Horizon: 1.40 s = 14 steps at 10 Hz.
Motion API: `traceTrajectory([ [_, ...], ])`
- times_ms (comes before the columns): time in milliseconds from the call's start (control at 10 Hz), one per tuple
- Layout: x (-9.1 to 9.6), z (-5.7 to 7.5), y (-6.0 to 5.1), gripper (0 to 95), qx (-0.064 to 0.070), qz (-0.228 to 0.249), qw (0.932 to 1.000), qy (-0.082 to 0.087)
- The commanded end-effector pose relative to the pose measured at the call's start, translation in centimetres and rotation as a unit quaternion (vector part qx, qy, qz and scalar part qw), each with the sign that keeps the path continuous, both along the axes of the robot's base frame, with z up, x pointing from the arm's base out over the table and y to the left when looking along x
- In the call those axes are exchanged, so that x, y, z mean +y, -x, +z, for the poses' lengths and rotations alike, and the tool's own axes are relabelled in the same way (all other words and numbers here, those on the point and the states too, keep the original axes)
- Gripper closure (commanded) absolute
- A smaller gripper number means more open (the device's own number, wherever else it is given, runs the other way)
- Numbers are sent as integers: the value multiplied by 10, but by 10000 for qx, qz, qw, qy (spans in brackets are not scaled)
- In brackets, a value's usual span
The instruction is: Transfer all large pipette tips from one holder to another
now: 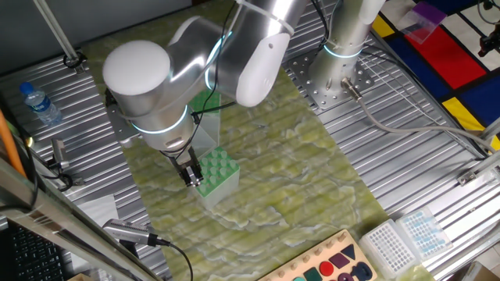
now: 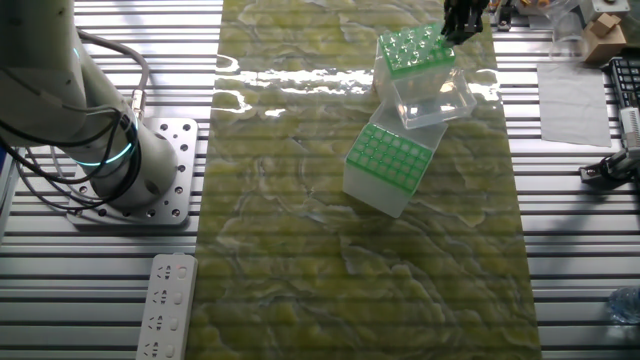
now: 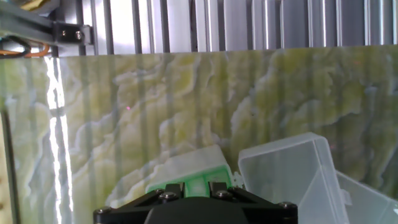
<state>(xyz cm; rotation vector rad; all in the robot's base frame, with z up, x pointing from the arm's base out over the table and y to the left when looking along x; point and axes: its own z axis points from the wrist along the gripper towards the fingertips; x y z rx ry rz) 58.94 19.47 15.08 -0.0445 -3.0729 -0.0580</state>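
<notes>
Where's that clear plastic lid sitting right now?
In the other fixed view, the clear lid lies open on the green marbled mat, between the two green-topped tip holders, just below the gripper.

The arm (image 1: 195, 70) is built of rounded silver-white segments, and glowing cyan rings are seen at the joints. A round base is bolted to a perforated metal plate (image 2: 150, 180), with grey cables trailing at nine o'clock. The gripper (image 1: 190, 176) is small and black. In the hand view, a black housing with silver screws is seen at six o'clock.
</notes>
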Motion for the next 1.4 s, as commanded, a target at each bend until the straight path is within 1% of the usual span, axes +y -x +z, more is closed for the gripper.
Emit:
traceTrajectory([
  [100, 0, 1, 1, 950, 16, 58, 10000, 1],
  [200, 0, 3, 1, 950, 13, 94, 10000, -3],
  [300, 1, 8, 1, 950, 15, 153, 9999, 1],
  [500, 2, 15, 0, 950, 19, 202, 9998, -7],
  [600, 3, 21, -1, 950, 26, 228, 9997, -15],
  [800, 6, 34, -2, 950, 95, 265, 9996, -16],
  [1100, 8, 51, -2, 950, 132, 353, 9993, -33],
  [1200, 7, 55, -2, 950, 135, 380, 9992, -43],
  [1400, 6, 66, -3, 950, 138, 409, 9991, -46],
])
